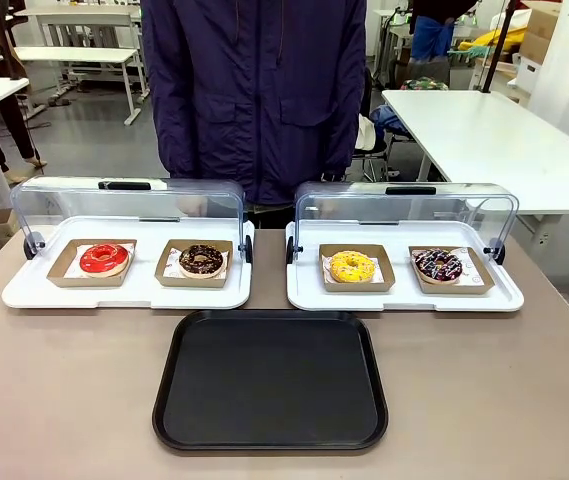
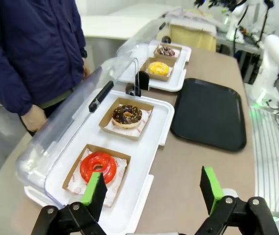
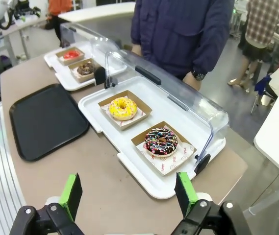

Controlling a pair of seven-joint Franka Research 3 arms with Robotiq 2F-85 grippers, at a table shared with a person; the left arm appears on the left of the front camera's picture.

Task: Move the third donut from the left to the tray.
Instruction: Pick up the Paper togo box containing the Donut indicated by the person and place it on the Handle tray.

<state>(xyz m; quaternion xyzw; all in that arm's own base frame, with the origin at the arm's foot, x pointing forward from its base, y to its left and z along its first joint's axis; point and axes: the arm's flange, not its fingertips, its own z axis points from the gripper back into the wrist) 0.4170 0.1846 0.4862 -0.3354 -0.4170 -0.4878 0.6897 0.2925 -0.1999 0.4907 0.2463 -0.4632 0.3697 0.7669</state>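
Yellow-glazed donut (image 1: 352,266) sits in its cardboard holder (image 1: 385,279) on the right white tray (image 1: 404,299), just behind the black tray (image 1: 269,442). Right gripper (image 3: 128,193) and left gripper (image 2: 152,188) stand wide open, empty; grasp the holder's rim, sparing the glaze

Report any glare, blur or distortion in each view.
Front view: evenly lit and sharp, pale reflections on the clear lids. Left wrist view: wide-angle stretch, the black tray looks skewed. Right wrist view: same stretch; the yellow donut is sharp.
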